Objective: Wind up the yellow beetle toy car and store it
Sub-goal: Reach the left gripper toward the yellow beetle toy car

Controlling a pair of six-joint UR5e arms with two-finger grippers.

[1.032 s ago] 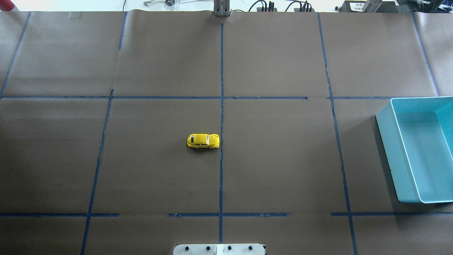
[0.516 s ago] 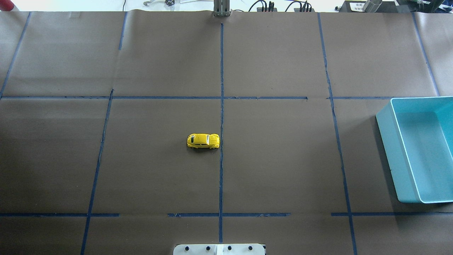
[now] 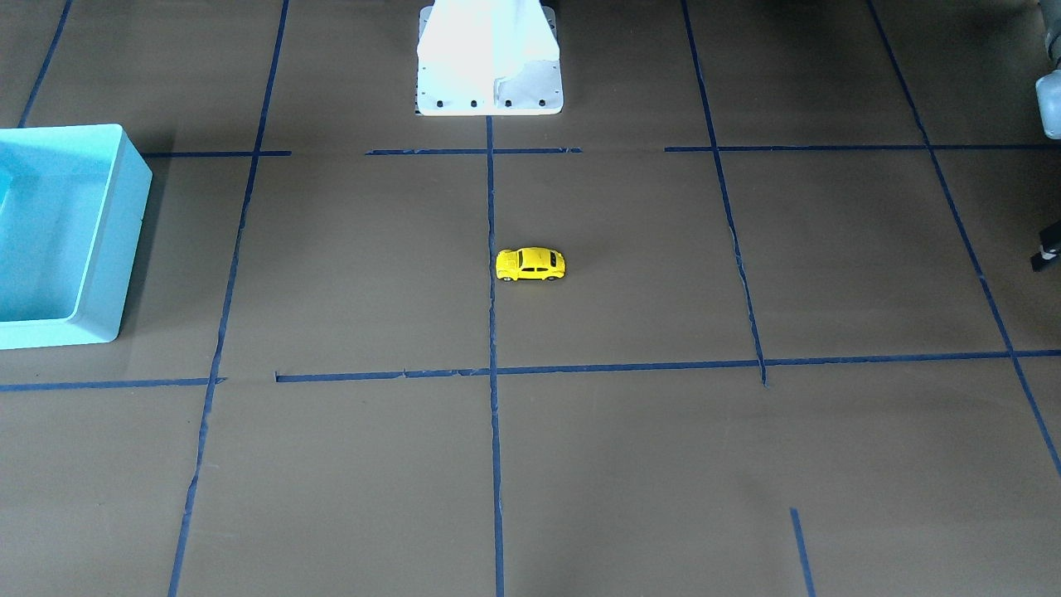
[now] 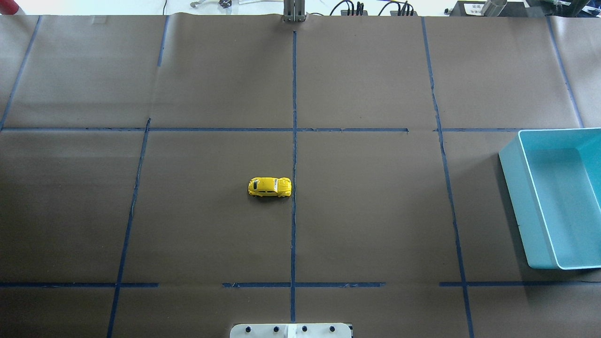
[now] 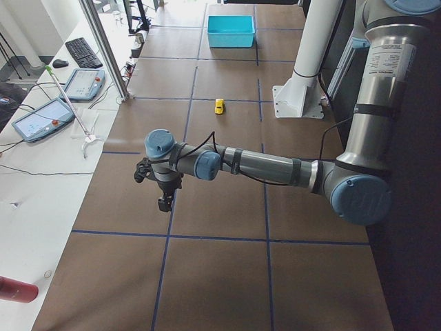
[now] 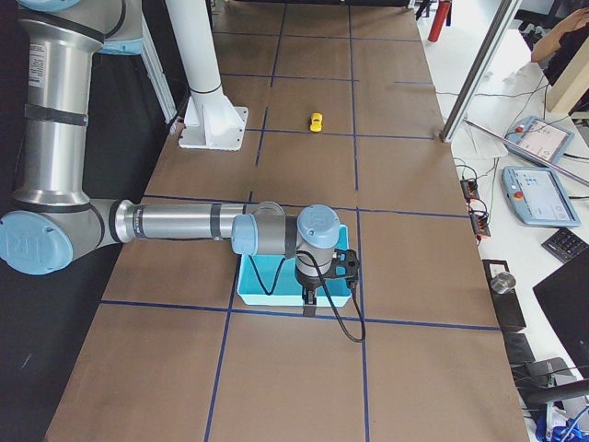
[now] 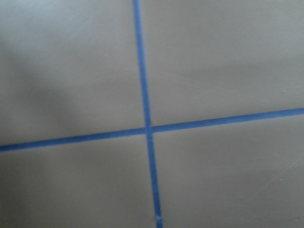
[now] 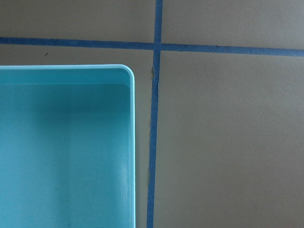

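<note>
The yellow beetle toy car (image 4: 269, 187) stands on its wheels near the table's middle, just left of the centre tape line; it also shows in the front view (image 3: 530, 264) and both side views (image 5: 219, 106) (image 6: 316, 122). The turquoise bin (image 4: 511, 197) sits at the right edge, with nothing showing inside it. My left gripper (image 5: 164, 204) hangs above the table's far left end, far from the car; I cannot tell if it is open. My right gripper (image 6: 309, 301) hangs over the bin's outer edge (image 8: 132, 142); I cannot tell its state.
The white robot base (image 4: 291, 330) stands at the table's near edge. Blue tape lines (image 7: 145, 129) grid the brown paper. A metal post (image 5: 103, 48) and side tables with tablets (image 5: 40, 117) and a keyboard flank the far side.
</note>
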